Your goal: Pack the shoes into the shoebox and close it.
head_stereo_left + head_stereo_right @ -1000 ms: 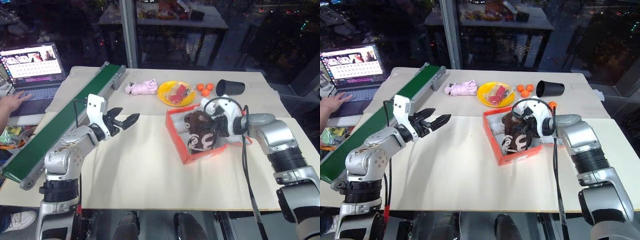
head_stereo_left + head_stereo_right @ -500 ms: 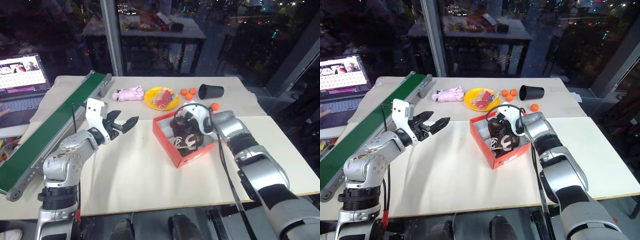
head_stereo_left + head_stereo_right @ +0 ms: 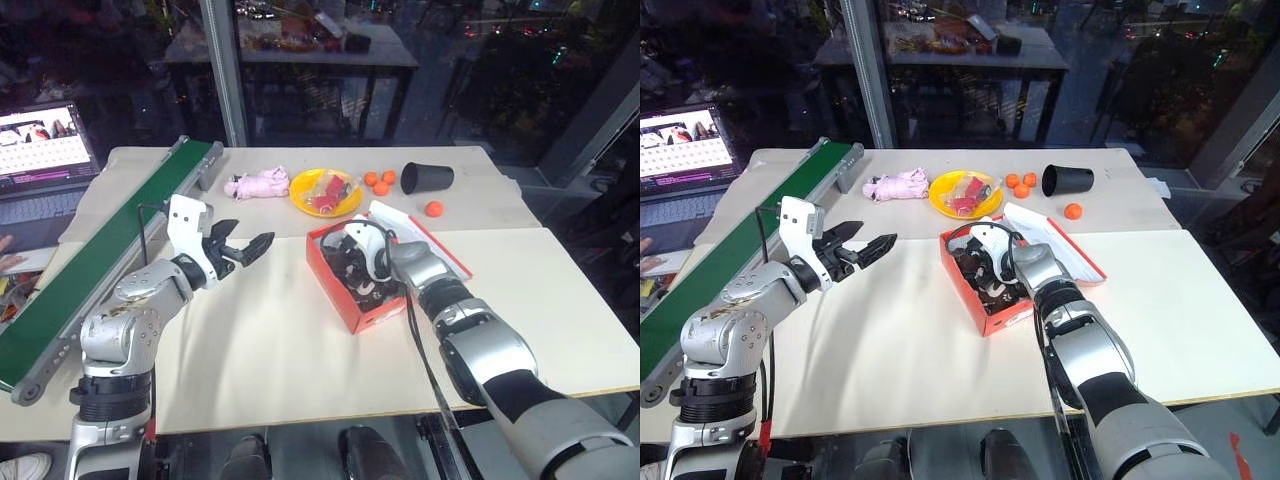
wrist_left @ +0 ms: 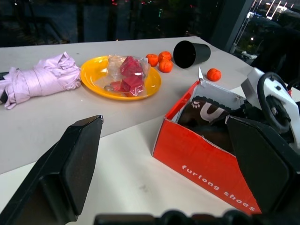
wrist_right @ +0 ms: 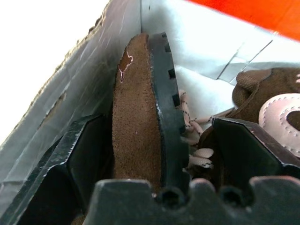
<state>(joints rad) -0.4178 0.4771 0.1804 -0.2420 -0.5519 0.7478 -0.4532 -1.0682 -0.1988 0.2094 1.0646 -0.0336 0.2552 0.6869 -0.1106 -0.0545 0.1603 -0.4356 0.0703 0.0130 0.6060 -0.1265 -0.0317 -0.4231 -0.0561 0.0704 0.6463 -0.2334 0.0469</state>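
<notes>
Bright overhead light falls evenly on the pale worktop, with soft shadows under the arms. The windows behind are dark with small reflections. Inside the shoebox the white wall glares, and the nearest parts look soft.

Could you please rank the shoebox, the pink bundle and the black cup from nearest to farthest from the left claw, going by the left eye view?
From the left claw:
1. Shoebox, just to its right on the near table.
2. Pink bundle, behind it beside the yellow plate.
3. Black cup, far right at the back.
</notes>
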